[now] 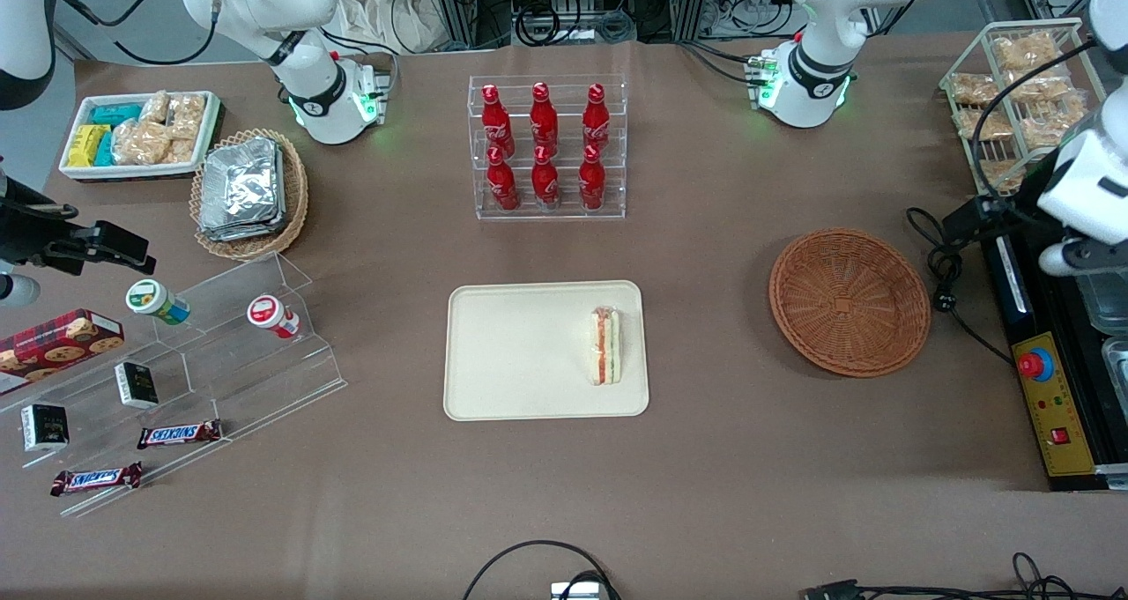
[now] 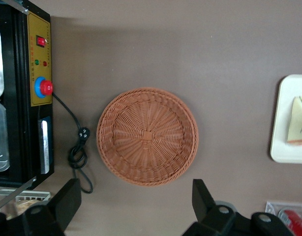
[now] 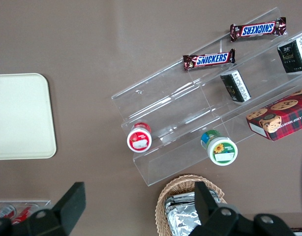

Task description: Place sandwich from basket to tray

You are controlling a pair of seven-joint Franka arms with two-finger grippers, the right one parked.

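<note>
The wrapped triangular white-bread sandwich [image 1: 604, 346] already lies on the cream rectangular tray [image 1: 520, 353]. The end effector [image 2: 134, 206] hangs wide open, empty, above the bare reddish-brown wicker basket [image 2: 147, 136]; a needless descent could knock that basket.

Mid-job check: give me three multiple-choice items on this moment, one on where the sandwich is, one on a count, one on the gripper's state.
1. Where is the sandwich?
A. In the basket
B. On the tray
C. On the bare table

2. How many red bottles stand in the clear rack?
A. Four
B. Six
C. Eight

3. What is the state of the left gripper?
A. Open, holding nothing, above the basket
B. Shut on the sandwich
C. Shut on a bottle

Answers:
1 B: it lies on the tray, at the end nearer the basket.
2 B: two rows of three.
3 A: the fingers stand apart over the empty basket.
</note>
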